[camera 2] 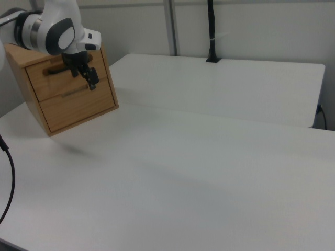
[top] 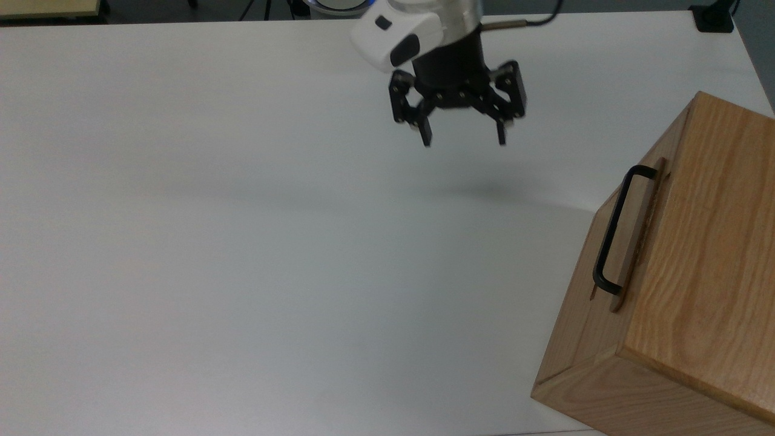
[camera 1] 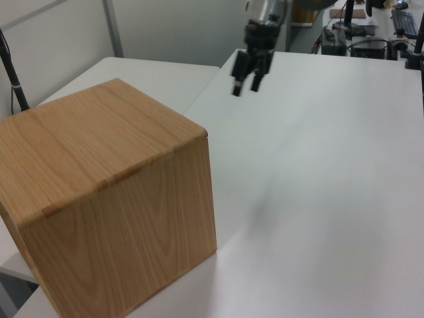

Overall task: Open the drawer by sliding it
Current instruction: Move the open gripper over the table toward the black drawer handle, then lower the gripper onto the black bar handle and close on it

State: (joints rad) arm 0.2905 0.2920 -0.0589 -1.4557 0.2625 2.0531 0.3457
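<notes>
A white counter [top: 242, 242] carries a wooden cabinet [top: 702, 242] at the top view's 4 o'clock, its far side cut off by the frame edge. The drawer [camera 2: 65, 78] sits flush in the cabinet; in the right view the arm partly hides its front. In the top view its black handle [top: 614, 233] runs from 1 toward 7 o'clock, facing 9 o'clock. The gripper [top: 463, 142] hangs at 12 o'clock, well apart from the handle, fingers spread wide, holding nothing.

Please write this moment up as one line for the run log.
phase: approach | gripper: open, empty, above table | drawer: closed | handle: untouched | contact: none
</notes>
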